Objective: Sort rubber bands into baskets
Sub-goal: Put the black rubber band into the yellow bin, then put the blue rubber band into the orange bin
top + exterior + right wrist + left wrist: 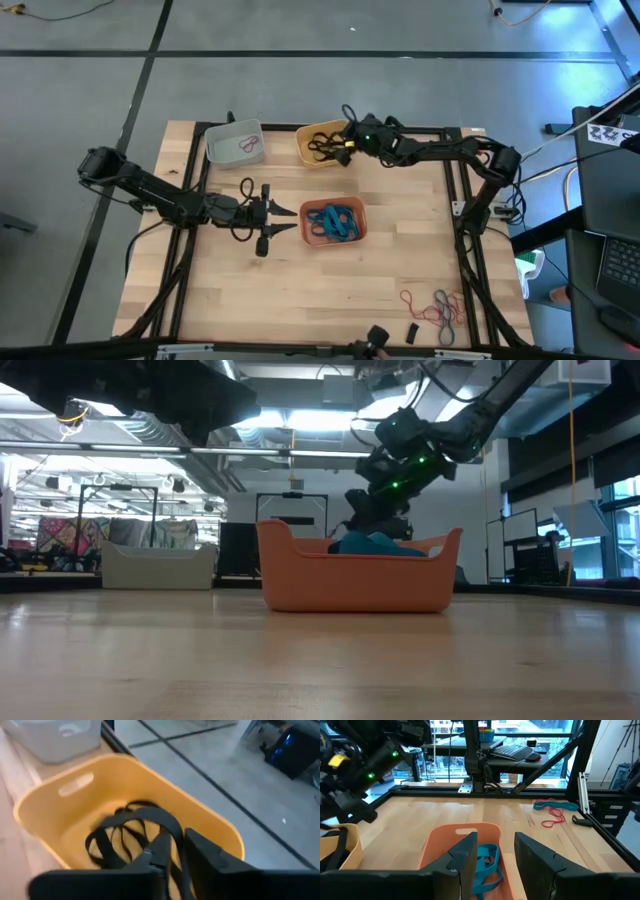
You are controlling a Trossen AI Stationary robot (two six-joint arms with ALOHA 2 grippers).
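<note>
Mostly sorted: my right gripper [172,852], fingers slightly parted around a black band [132,827], hovers over the yellow basket [318,132]. Blue bands fill the salmon basket [310,238], red the white basket [222,152]. Several bands [435,305] remain on the tabletop [330,290]. My left gripper [492,857] waits, spread.

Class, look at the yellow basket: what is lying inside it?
Inside the yellow basket lie black rubber bands. The right gripper hangs over them, hiding part of the floor, so their number is unclear.
</note>
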